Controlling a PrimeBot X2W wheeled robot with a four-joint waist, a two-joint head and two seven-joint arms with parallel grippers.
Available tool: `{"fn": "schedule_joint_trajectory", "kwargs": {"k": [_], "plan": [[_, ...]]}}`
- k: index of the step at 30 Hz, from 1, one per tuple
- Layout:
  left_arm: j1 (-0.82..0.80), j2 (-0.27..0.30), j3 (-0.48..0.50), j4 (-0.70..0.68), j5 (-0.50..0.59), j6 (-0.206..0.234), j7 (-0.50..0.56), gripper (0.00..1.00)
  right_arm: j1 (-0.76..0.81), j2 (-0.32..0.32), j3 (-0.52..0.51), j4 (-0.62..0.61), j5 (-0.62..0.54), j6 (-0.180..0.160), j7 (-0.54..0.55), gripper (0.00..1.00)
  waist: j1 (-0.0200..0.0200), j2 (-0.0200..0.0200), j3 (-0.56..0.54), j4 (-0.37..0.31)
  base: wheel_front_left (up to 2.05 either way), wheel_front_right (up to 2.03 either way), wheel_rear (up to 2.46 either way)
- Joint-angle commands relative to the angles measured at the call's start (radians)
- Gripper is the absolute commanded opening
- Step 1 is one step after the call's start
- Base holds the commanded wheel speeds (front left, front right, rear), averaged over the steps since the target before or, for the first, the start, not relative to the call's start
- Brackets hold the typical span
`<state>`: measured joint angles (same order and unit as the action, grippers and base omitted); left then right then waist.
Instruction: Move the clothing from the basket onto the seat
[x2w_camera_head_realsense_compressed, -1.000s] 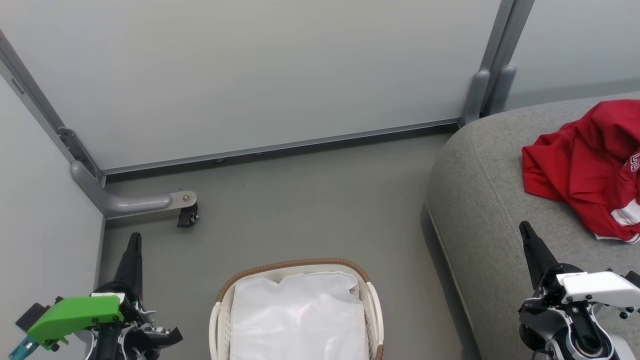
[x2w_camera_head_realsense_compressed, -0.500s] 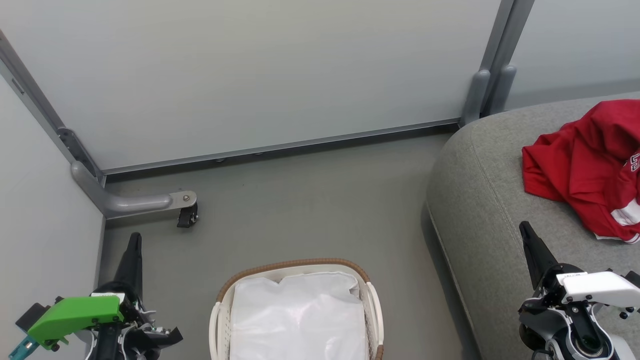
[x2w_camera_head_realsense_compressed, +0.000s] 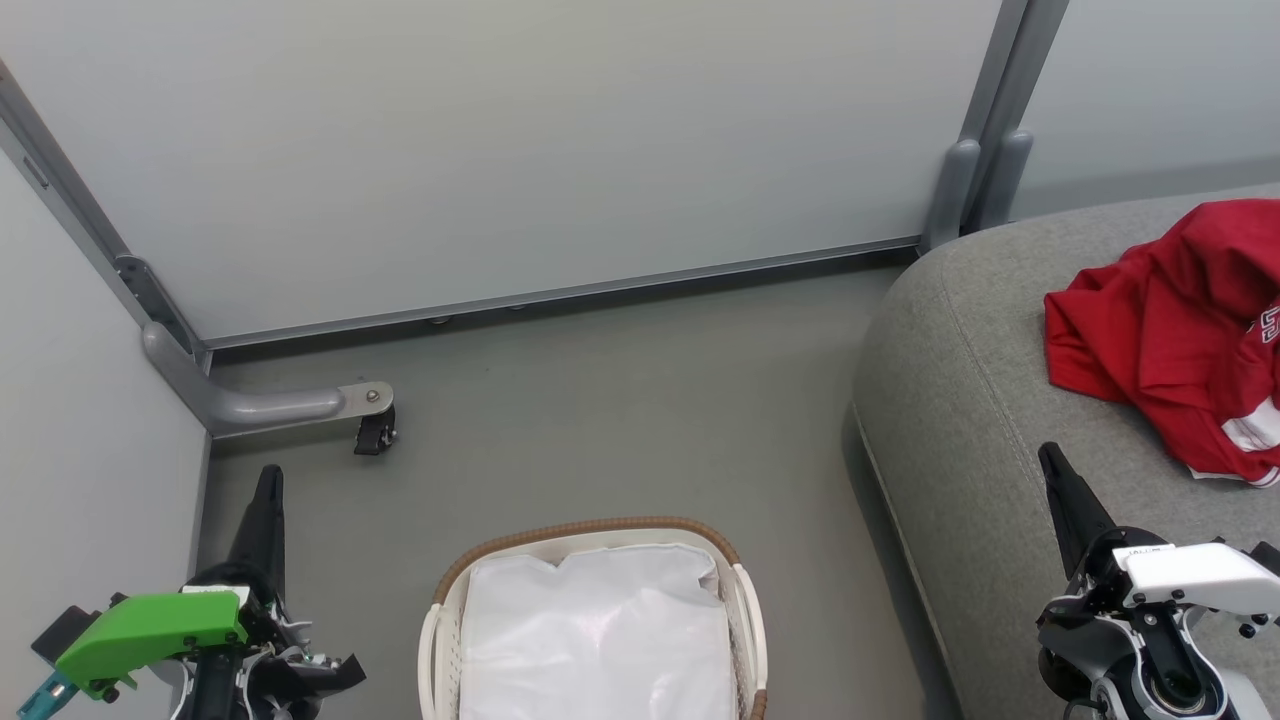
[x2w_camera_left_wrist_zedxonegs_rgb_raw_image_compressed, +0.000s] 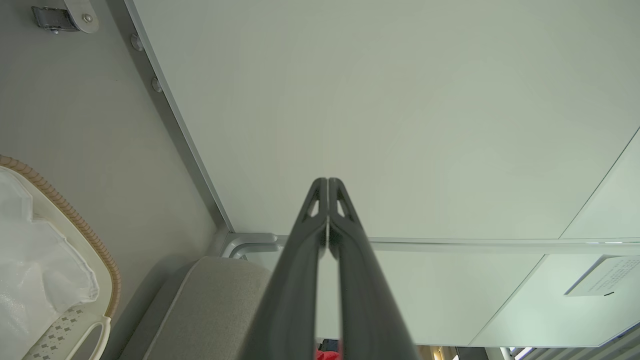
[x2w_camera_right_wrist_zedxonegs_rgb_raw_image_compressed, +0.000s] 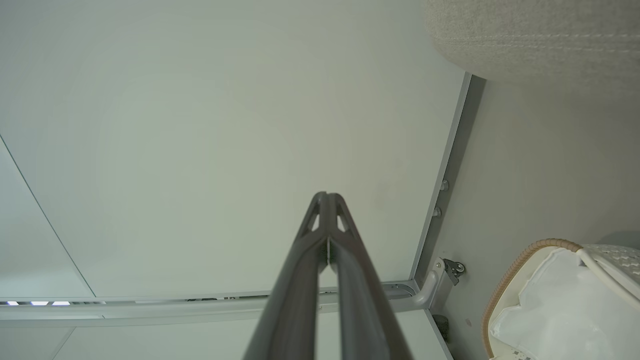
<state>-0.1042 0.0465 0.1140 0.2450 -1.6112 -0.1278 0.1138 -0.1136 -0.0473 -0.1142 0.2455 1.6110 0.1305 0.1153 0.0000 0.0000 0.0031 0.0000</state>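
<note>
Nothing has shifted this past second. The left end effector (x2w_camera_head_realsense_compressed: 268, 478) is pressed together beside the slotted plastic basket (x2w_camera_head_realsense_compressed: 590, 528), which holds only its glossy liner (x2w_camera_head_realsense_compressed: 600, 630) (so the task looks finished). The right end effector (x2w_camera_head_realsense_compressed: 1050, 458) is likewise closed by the rounded grey fabric seat (x2w_camera_head_realsense_compressed: 960, 400), where the crumpled red clothing (x2w_camera_head_realsense_compressed: 1150, 330) lies.

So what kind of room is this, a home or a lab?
Probably a mock living-room corner in a test space: a grey sofa and laundry basket sit beside pale partition panels on wheeled metal feet.

One basket (x2w_camera_head_realsense_compressed: 590, 527), one white liner (x2w_camera_head_realsense_compressed: 595, 640), one seat (x2w_camera_head_realsense_compressed: 960, 420) — and one heap of clothing (x2w_camera_head_realsense_compressed: 1150, 340).
</note>
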Motion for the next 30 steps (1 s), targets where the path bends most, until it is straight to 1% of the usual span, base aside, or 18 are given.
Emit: {"fn": "schedule_joint_trajectory", "kwargs": {"k": [1,30], "plan": [[-0.009,0.007,0.002,-0.002,-0.003,-0.006,0.004,0.00,0.010,-0.006,-0.002,-0.003,0.004,0.000,0.001,0.00,0.0000,0.0000,0.000,0.000,0.00,0.00,0.00],[-0.009,0.007,0.002,-0.002,-0.003,-0.006,0.004,0.00,0.010,-0.006,-0.002,-0.003,0.004,0.000,0.001,0.00,0.0000,0.0000,0.000,0.000,0.00,0.00,0.00]]}}
